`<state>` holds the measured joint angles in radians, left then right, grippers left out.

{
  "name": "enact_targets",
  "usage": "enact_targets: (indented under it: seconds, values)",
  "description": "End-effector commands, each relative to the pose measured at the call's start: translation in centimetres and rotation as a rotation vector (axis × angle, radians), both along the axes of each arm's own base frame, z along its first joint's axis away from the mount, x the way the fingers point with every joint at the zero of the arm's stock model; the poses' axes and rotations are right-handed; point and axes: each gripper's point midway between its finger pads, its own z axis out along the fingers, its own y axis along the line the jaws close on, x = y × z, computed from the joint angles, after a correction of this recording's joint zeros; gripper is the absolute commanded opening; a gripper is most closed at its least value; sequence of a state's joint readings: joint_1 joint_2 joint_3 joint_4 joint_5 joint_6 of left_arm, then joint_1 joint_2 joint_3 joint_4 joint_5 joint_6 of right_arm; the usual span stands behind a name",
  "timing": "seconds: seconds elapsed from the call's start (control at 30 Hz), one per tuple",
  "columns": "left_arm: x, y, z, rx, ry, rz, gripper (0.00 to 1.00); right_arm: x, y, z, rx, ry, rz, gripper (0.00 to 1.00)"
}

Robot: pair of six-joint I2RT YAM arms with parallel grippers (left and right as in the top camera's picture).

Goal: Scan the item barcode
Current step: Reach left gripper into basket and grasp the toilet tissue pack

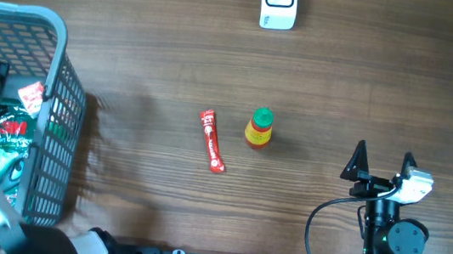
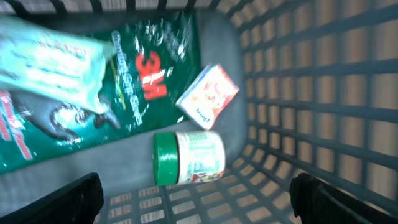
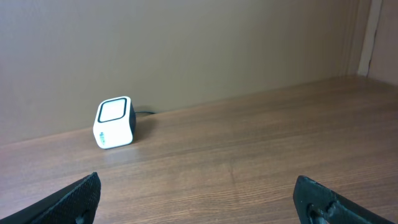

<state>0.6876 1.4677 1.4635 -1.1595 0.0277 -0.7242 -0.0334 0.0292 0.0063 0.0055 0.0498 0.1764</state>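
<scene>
My left gripper (image 2: 198, 202) hangs open inside the grey mesh basket (image 1: 60, 125) at the table's left. Well below its fingertips a jar with a green lid (image 2: 189, 157) lies on its side, untouched. Behind the jar are a dark green pouch (image 2: 134, 81), a small orange and white box (image 2: 208, 95) and a pale bag (image 2: 50, 59). The white barcode scanner (image 1: 278, 3) stands at the far edge, also seen as the scanner (image 3: 115, 122) in the right wrist view. My right gripper (image 1: 383, 164) is open and empty at the front right, facing the scanner.
A red stick packet (image 1: 212, 141) and a small yellow bottle with a green cap (image 1: 259, 128) rest mid-table, between the basket and the right arm. The basket wall (image 2: 311, 93) rises close on the left gripper's right side.
</scene>
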Motion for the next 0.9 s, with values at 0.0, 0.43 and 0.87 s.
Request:
enact_targets:
  seconds: [0.0, 0.43, 0.87]
  values:
    - [0.3, -0.6, -3.5, -0.138, 0.078, 0.020, 1.00, 0.0, -0.1, 0.1, -0.019, -0.002, -0.009, 1.00]
    - [-8.4, 2.6, -9.6, -0.057, 0.399, 0.499, 1.00, 0.0, -0.1, 0.1, -0.019, -0.002, -0.009, 1.00]
    - [-9.2, 7.0, -12.9, 0.051, 0.249, 0.731, 1.00, 0.0, -0.1, 0.1, -0.019, -0.002, -0.009, 1.00]
